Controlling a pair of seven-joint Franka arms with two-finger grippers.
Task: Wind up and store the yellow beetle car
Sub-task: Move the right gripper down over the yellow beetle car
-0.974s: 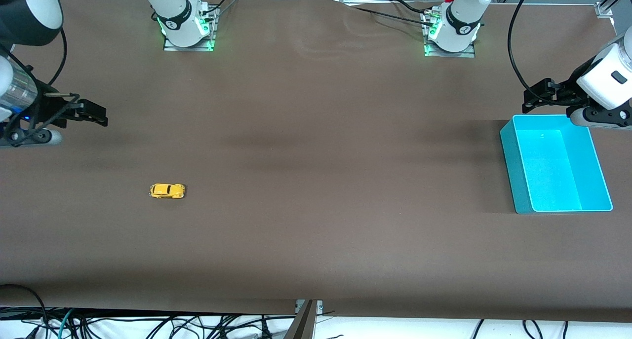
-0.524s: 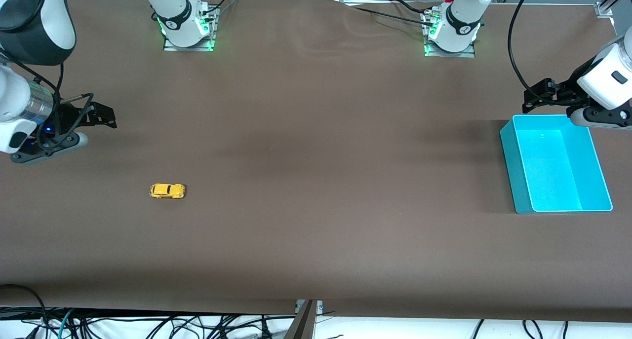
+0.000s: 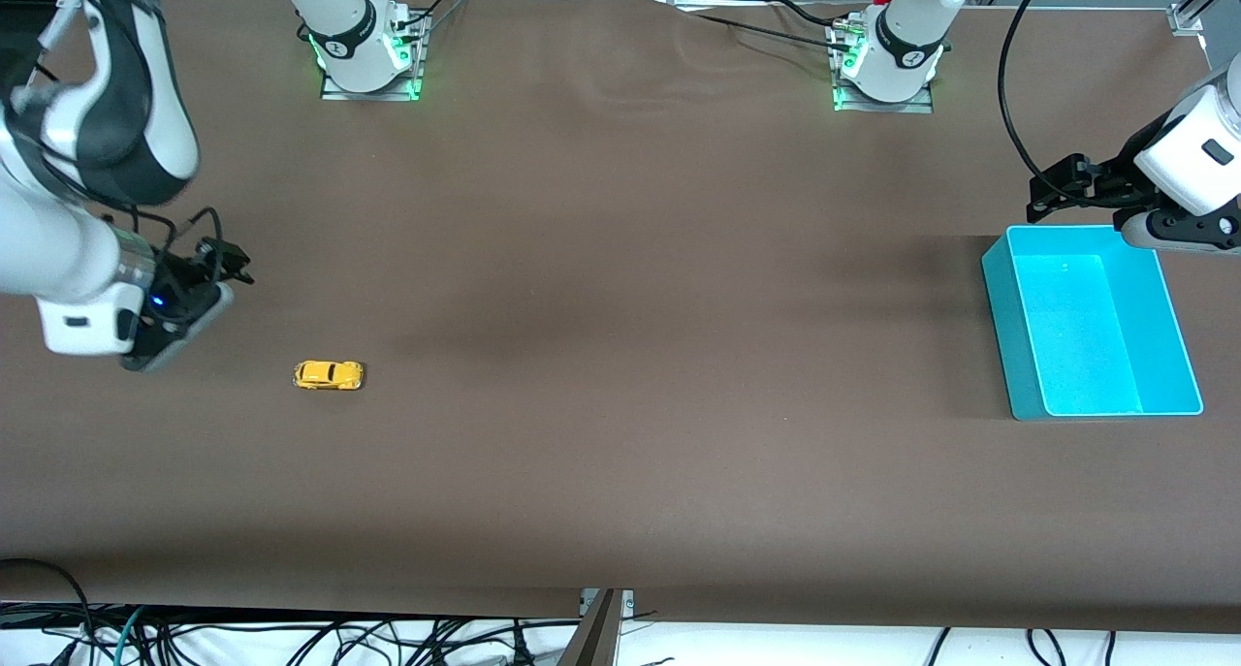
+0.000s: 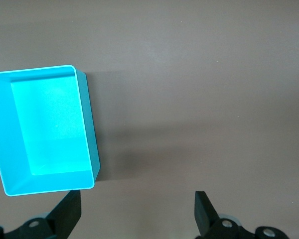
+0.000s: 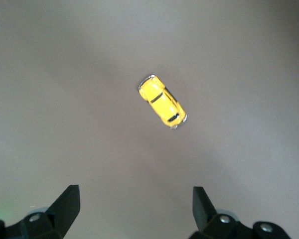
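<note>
On table (image 3: 620,472), lone cyan bin (image 3: 1013,356).

Car (image 3: 329,375) on table (image 3: 620,356), toward right arm's end; bin (image 3: 1093,319) on table, toward left arm's end, well apart.

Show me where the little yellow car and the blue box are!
yellow beetle car (image 3: 329,375), front view, on its roof.
yellow beetle car (image 5: 162,101), right wrist view, on its roof.
cyan bin (image 3: 1018,341), front view, on its outer side wall.
</note>
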